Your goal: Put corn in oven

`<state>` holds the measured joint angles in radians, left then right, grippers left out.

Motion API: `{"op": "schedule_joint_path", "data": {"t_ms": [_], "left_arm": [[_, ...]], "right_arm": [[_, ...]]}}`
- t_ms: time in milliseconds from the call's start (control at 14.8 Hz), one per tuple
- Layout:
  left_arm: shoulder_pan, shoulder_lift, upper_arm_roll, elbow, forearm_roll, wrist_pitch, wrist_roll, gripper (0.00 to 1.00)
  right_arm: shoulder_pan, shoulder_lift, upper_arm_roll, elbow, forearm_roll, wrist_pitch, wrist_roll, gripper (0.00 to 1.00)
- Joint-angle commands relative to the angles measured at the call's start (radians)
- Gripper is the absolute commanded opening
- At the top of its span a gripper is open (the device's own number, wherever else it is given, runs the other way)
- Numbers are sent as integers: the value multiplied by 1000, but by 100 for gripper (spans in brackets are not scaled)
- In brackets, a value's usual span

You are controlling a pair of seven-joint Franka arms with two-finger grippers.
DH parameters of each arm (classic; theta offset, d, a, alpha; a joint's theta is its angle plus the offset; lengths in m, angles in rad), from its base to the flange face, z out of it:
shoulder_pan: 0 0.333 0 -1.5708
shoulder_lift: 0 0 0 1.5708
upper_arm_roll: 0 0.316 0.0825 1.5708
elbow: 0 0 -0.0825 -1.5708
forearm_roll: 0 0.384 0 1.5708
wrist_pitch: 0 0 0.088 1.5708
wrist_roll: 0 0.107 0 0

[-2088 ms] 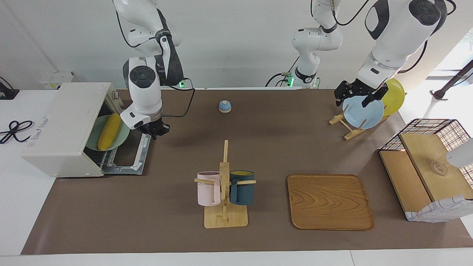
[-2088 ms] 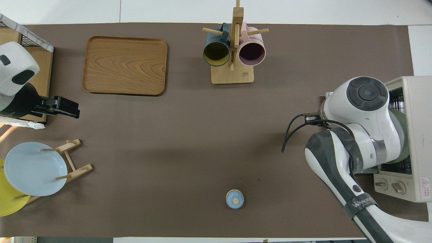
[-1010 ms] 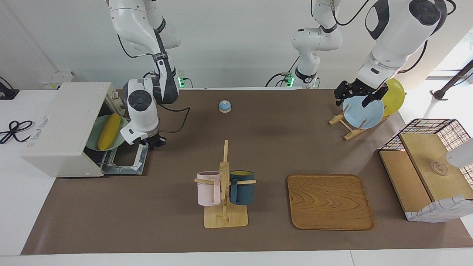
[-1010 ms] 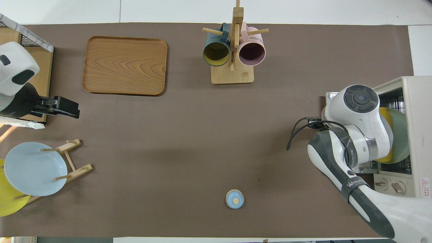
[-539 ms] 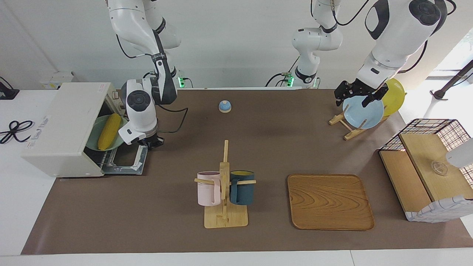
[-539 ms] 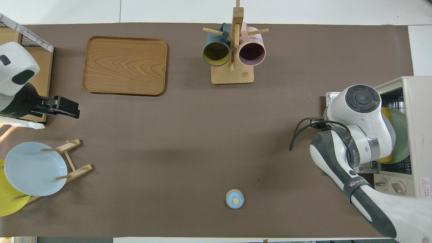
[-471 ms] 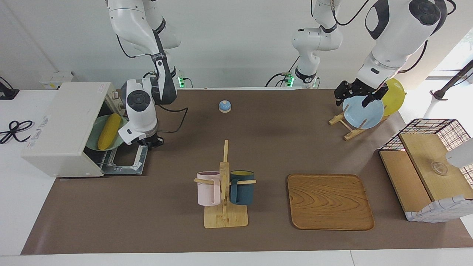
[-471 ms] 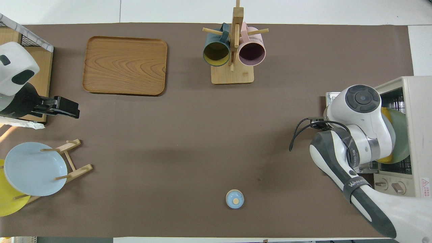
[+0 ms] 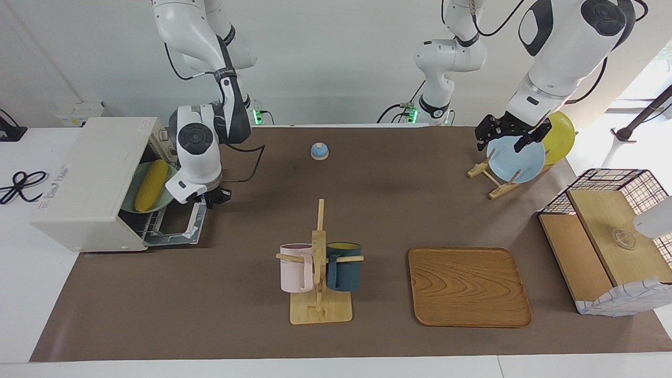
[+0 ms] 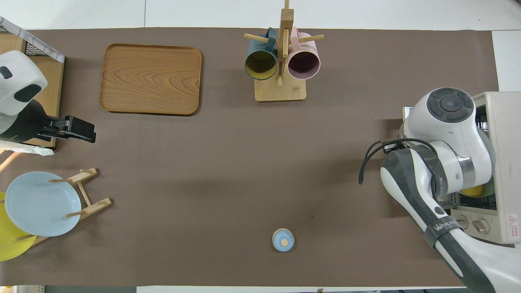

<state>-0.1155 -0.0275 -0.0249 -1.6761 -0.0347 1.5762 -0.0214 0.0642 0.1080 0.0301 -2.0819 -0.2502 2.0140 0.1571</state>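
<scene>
The yellow corn [image 9: 151,178] lies on a green plate [image 9: 128,194] on the rack inside the cream oven [image 9: 89,178], at the right arm's end of the table. From overhead only a sliver of the corn [image 10: 472,190] shows under the right arm, beside the oven [image 10: 504,162]. The dark glass door [image 9: 176,226] hangs down, tilted slightly up. My right gripper [image 9: 212,198] is shut, with nothing in it, at the door's free edge. My left gripper [image 9: 506,137] waits open over the plate rack; in the overhead view the left gripper [image 10: 81,130] shows beside the basket.
A small blue bell [image 9: 319,151] sits mid-table near the robots. A mug rack [image 9: 319,262] with a pink and a dark teal mug and a wooden tray [image 9: 469,287] lie farther out. A blue plate [image 9: 517,160], a yellow plate [image 9: 559,137] and a wire basket box [image 9: 609,236] stand at the left arm's end.
My right arm has swung lower and toward the oven, its shut gripper moving along the door's edge. The door's free edge has risen a little. The left arm has not moved.
</scene>
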Motion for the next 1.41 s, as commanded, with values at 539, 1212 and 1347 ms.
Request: {"op": "schedule_joint_path", "data": {"t_ms": [539,1212,1347], "left_arm": [[10,-9,-9,2,15,-10,0,100],[10,-9,-9,2,16,-10,0,100],[10,-9,-9,2,16,-10,0,100]], "right_arm": [[-190,-114,-15,39,-26,-118,-315,0],[-215,-168,-15,68,25,-210,-375,0],[-207,-180,-13,89,26,-247,-376,6]]}}
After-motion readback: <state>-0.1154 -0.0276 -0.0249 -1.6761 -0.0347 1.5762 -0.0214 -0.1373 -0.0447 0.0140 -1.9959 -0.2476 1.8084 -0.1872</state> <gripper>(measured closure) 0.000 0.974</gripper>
